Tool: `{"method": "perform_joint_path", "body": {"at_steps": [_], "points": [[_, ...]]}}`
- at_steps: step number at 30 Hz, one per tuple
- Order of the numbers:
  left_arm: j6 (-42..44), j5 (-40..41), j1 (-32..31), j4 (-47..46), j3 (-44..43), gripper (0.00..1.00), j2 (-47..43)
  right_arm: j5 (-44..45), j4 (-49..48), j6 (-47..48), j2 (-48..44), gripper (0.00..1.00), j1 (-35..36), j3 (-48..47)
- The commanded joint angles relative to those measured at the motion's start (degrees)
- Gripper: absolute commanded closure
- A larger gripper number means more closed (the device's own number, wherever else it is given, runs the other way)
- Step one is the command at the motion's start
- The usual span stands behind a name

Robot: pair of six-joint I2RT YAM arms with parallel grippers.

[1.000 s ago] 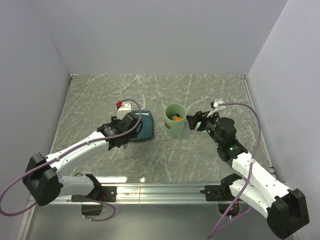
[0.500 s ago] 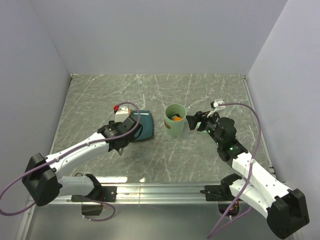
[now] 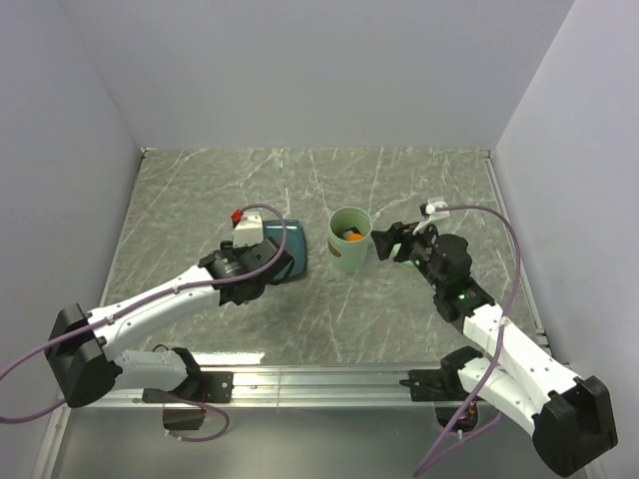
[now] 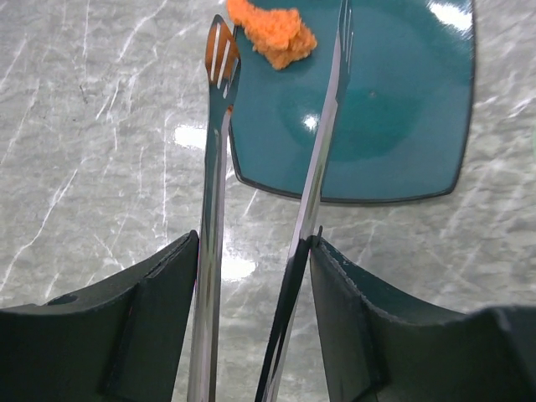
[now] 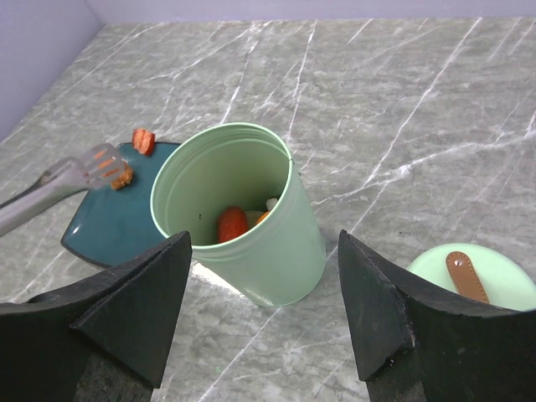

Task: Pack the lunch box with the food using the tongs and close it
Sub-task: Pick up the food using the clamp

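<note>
The pale green lunch box [image 3: 350, 240] stands open at mid-table, with an orange-red piece [image 5: 233, 224] and other food inside. My left gripper [image 4: 255, 251] is part open, holding the metal tongs [image 4: 213, 167]. Their tips stand apart on either side of an orange food piece [image 4: 272, 30] on the teal plate [image 4: 385, 126]. A small red-orange piece [image 5: 143, 140] lies at the plate's far edge. My right gripper [image 5: 264, 251] is open just right of the lunch box, touching nothing. The green lid [image 5: 494, 289] with its brown handle lies to the box's right.
The teal plate [image 3: 290, 249] lies just left of the lunch box. White walls close in the marble table [image 3: 200, 190] on three sides. A metal rail [image 3: 319, 379] runs along the near edge between the arm bases.
My left gripper has shifted a little nearer with the tongs, staying over the plate's left part. The right arm and the lunch box have not moved.
</note>
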State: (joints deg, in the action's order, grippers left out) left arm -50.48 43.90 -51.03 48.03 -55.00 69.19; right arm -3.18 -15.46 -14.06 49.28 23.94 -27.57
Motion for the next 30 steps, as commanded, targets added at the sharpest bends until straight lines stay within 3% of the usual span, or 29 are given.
{"method": "perform_joint_path", "body": {"at_steps": [1, 17, 30], "points": [[0.6, 0.9, 0.3, -1.1, -1.5, 0.39, 2.1, -0.9, -2.4, -0.3, -0.5, 0.22, -0.5, 0.2], [6.1, -3.1, 5.1, -8.4, -0.4, 0.39, 7.0, -1.0, -2.7, -0.2, 0.4, 0.22, -0.6, 0.2], [9.3, -5.8, 7.5, -10.9, -0.6, 0.47, 10.3, -1.5, -2.5, -0.1, 0.1, 0.22, -0.6, 0.3]]}}
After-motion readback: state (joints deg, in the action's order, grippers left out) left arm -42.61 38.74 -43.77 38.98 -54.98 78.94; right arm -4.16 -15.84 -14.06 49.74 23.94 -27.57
